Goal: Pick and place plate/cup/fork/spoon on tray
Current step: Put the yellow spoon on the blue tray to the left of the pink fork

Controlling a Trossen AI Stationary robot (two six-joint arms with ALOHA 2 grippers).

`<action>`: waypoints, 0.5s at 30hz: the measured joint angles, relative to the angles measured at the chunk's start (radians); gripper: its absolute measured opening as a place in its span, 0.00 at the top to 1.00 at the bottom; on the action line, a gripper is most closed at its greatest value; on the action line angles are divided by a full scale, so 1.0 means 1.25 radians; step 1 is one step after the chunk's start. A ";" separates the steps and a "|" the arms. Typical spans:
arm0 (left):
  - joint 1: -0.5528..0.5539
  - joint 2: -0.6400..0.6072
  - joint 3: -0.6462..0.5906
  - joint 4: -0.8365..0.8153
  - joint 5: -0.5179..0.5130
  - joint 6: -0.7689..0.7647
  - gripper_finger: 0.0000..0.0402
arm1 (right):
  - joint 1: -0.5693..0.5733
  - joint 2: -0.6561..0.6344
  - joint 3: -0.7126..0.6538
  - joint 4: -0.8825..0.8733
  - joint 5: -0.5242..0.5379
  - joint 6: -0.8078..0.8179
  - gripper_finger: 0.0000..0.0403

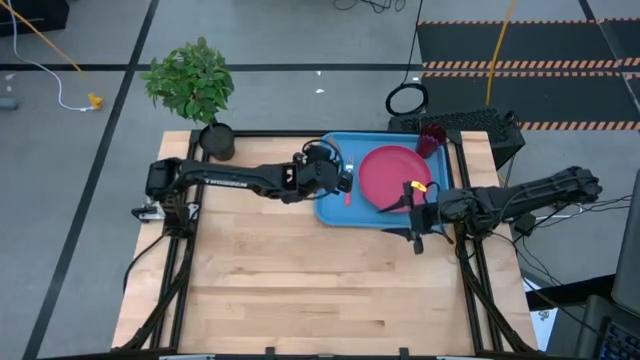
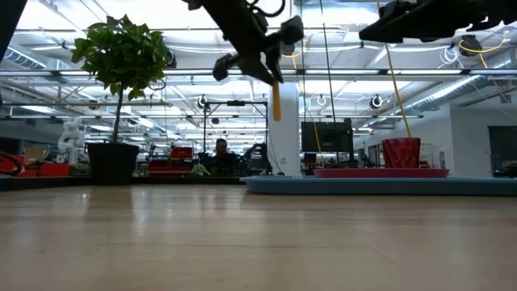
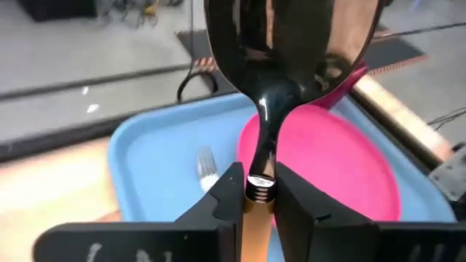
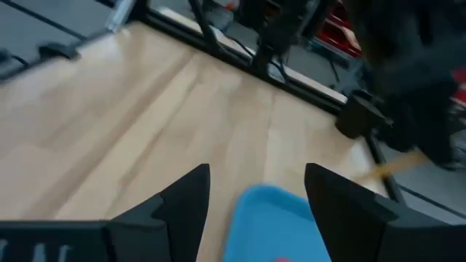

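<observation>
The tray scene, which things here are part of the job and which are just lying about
Part of the job:
tray
plate on the tray
cup on the tray's far corner
fork on the tray
spoon, held in the left gripper

Just lying about:
potted plant
right gripper, open, empty

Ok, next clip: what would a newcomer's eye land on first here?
Probably the spoon, clamped by its orange handle in the left gripper and held in the air over the light-blue tray. Next, the pink plate already lying in the tray with the dark red cup at its far corner, and the right gripper open above the tray's near edge.
</observation>
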 joint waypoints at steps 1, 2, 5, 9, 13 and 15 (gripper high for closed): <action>0.004 0.010 0.000 0.007 0.007 -0.016 0.87 | -0.001 0.003 0.000 0.007 -0.011 0.000 0.46; 0.009 0.014 0.001 0.011 0.013 -0.027 0.87 | -0.002 0.006 0.000 0.007 -0.026 -0.003 0.46; 0.028 0.026 0.002 0.005 0.034 -0.048 0.87 | -0.004 0.032 0.000 0.028 -0.053 -0.007 0.46; 0.054 0.062 0.002 -0.019 0.091 -0.084 0.87 | -0.009 0.075 0.000 0.079 -0.064 -0.019 0.46; 0.074 0.106 0.041 -0.074 0.142 -0.120 0.87 | -0.015 0.131 0.000 0.136 -0.062 -0.019 0.46; 0.078 0.131 0.090 -0.094 0.156 -0.115 0.87 | -0.016 0.160 0.000 0.160 -0.063 -0.019 0.46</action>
